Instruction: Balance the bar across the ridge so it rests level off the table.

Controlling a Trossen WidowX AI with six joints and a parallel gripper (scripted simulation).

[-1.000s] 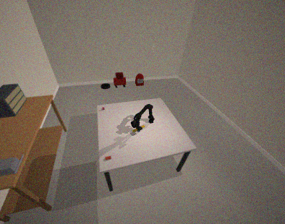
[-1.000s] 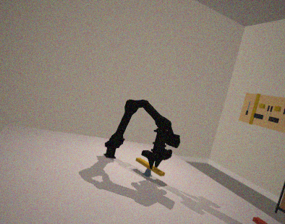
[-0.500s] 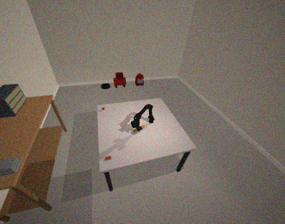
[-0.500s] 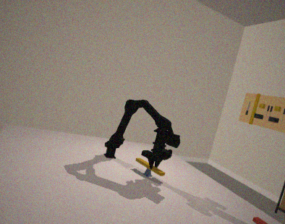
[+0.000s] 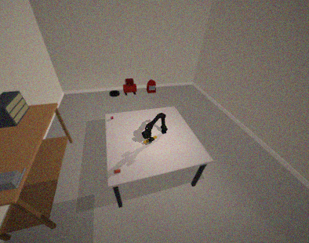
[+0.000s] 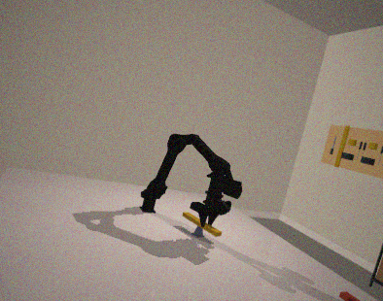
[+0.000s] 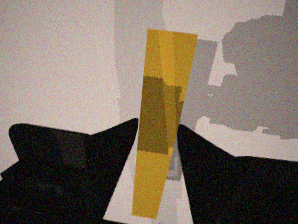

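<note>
The yellow bar (image 5: 155,137) (image 6: 191,217) (image 7: 150,185) lies across the top of the blue-grey ridge (image 6: 198,233) in the exterior view, with both ends above the table (image 5: 181,157) (image 6: 64,262). Its slant there may be the camera angle; I cannot tell if it is exactly level. My gripper (image 6: 206,225) (image 7: 157,125) is open a little, its fingertips on either side of the bar's middle, close to its sides. In the wrist view the bar runs lengthwise between the fingers and hides most of the ridge.
A red block (image 5: 117,171) (image 6: 349,296) lies near the table's corner. A small red thing (image 5: 112,117) is near another corner. A wooden bench (image 5: 20,145) with a dark cabinet (image 5: 10,109) stands apart from the table. The arm's shadow falls across the tabletop.
</note>
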